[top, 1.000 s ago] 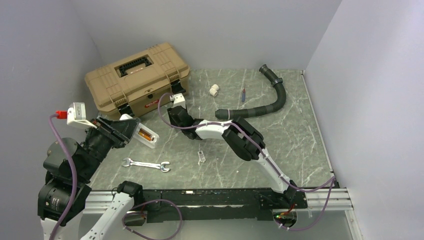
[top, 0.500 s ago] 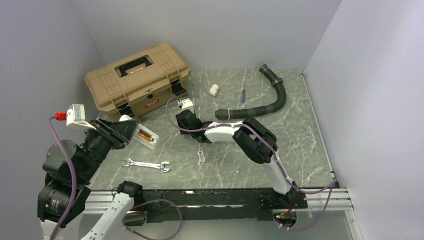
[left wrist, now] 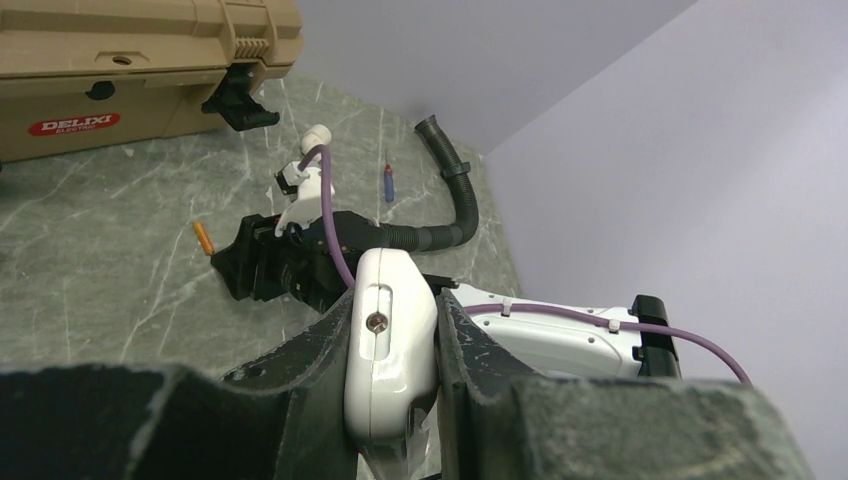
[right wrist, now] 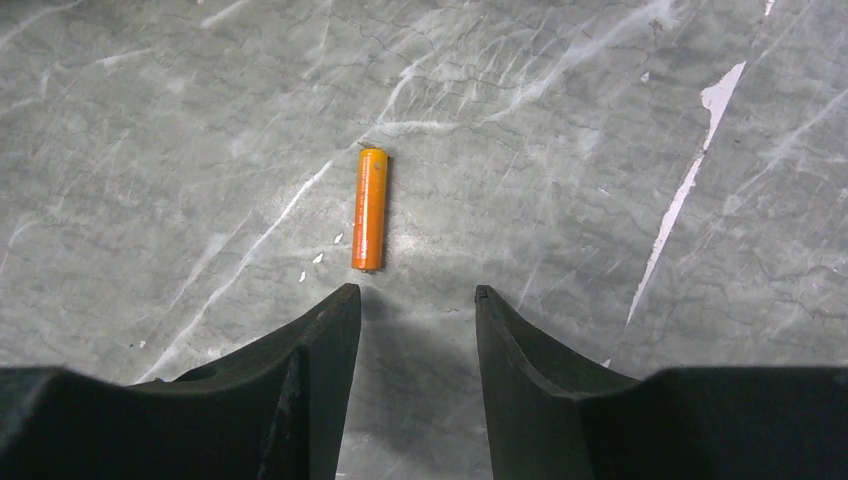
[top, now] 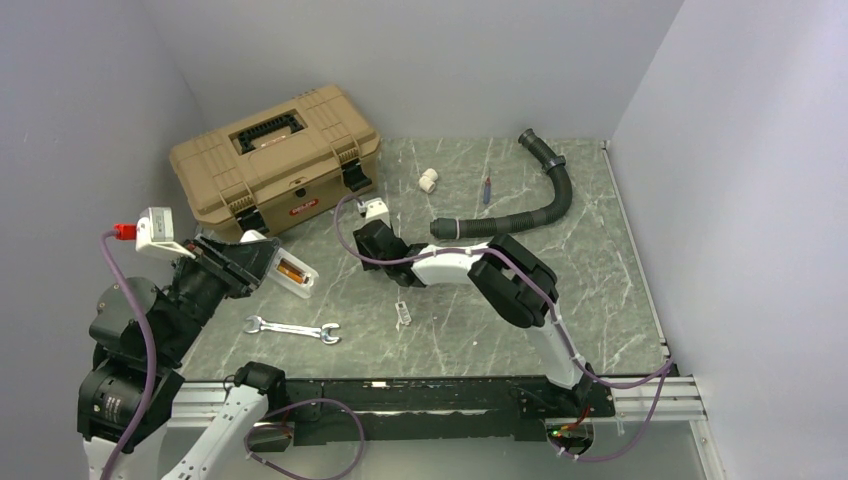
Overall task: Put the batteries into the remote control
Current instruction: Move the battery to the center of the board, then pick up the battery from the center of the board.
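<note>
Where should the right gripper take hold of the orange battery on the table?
Mid-length on the battery, coming straight down. It lies flat on the table, its long axis crossways to the right gripper's closing line, so the open jaws would pinch its round sides. It sits off toward one finger; centre first.

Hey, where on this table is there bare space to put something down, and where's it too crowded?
Largest bare patch: the near right corner, bordered by the black hose, the right arm and the table edge. A smaller one lies behind the white fitting. Crowded: the left, among toolbox, remote control, wrench and loose battery.
</note>
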`<state>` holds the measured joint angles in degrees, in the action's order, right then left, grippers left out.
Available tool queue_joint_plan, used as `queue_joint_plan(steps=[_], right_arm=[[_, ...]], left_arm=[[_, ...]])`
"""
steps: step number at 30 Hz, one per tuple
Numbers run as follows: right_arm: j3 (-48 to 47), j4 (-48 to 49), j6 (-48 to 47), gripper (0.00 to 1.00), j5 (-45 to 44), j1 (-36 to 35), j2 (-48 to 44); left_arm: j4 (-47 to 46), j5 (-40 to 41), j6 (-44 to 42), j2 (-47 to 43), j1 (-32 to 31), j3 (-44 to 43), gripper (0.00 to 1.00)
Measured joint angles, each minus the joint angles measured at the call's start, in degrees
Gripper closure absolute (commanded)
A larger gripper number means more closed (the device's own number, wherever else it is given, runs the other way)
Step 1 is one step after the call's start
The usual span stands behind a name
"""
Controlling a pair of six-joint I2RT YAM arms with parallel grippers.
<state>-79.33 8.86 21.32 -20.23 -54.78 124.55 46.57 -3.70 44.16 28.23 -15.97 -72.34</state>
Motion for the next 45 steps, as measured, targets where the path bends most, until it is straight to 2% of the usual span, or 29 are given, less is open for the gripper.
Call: queue_joint_plan(steps=[6, 10, 18, 31, 39, 43, 45], right_arm=[[2.12, 2.14, -0.26, 0.51, 1.31, -0.07, -0.96], [3.91, 2.54, -0.13, 0.45, 1.53, -0.5, -2.16], [0.09, 1.73, -0.09, 0.43, 2.78, -0.92, -0.48], [-7.96, -1.77, -0.63, 0.62, 0.22, -0.92, 4.98], [-9.33, -2.93, -1.11, 0.83, -1.44, -0.92, 5.81], [-9.46, -2.97, -1.38, 1.0, -2.08, -0.92, 5.97], [-9.38, -2.75, -1.62, 1.0, -2.25, -0.92, 5.97]], left_arm=[[0.02, 0.04, 0.0, -0.02, 0.0, 0.0, 1.0], [0.0, 0.04, 0.0, -0.02, 0.0, 0.0, 1.0], [0.07, 0.11, 0.0, -0.02, 0.0, 0.0, 1.0], [0.15, 0.15, 0.0, -0.07, 0.0, 0.0, 1.0], [0.35, 0.15, 0.0, -0.39, 0.0, 0.0, 1.0], [0.5, 0.2, -0.02, -0.39, 0.0, 0.0, 1.0], [0.55, 0.42, -0.02, -0.39, 0.0, 0.0, 1.0]])
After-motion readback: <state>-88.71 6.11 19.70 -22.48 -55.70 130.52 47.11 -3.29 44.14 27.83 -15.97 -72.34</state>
